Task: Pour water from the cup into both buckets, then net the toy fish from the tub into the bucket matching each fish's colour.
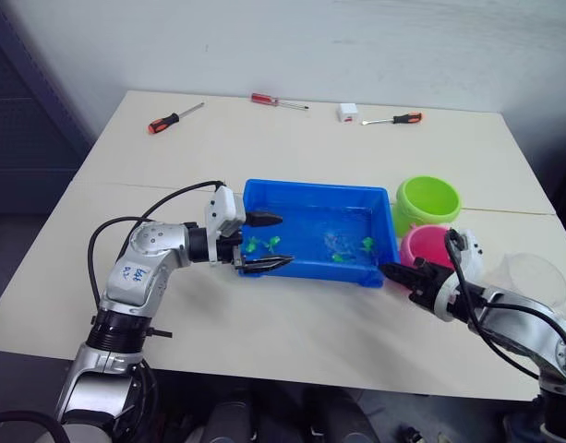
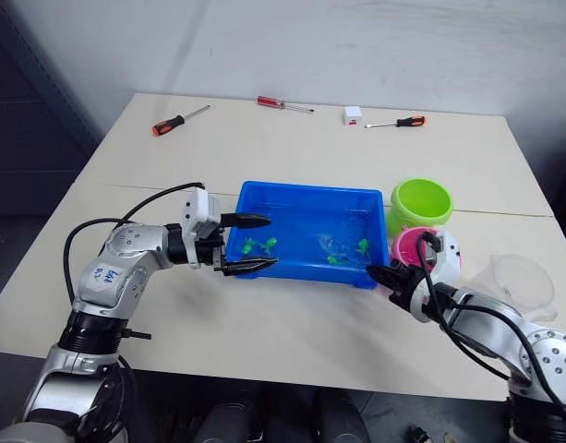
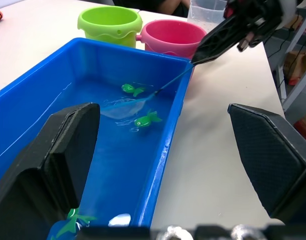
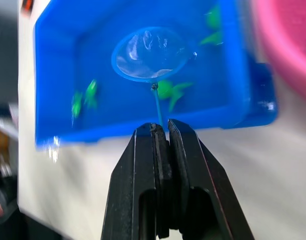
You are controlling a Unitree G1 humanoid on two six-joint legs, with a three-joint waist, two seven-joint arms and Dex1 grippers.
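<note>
From the left eye view, the shallow bright blue plastic tub (image 1: pixel 386 205) sits mid-worktop (image 1: pixel 292 332) with small green toy fish (image 1: pixel 257 245) in its water. The left end effector (image 1: pixel 264 242) stands wide, one finger over the tub's near-left corner, one outside its front wall. The right end effector (image 1: pixel 398 274) is at the tub's front right corner. Beyond it stand the lime green plastic bucket (image 1: pixel 428 199) and the pink plastic bucket (image 1: pixel 428 247), touching; the clear plastic measuring cup (image 1: pixel 534 277) stands to their right.

From the left wrist view, the thin handle runs from the right end effector down into the water between two green fish.

From the right wrist view, the right end effector (image 4: pixel 161 131) is clamped on the handle of the light blue round net (image 4: pixel 150 55), whose hoop lies inside the tub just beside a green fish.
</note>
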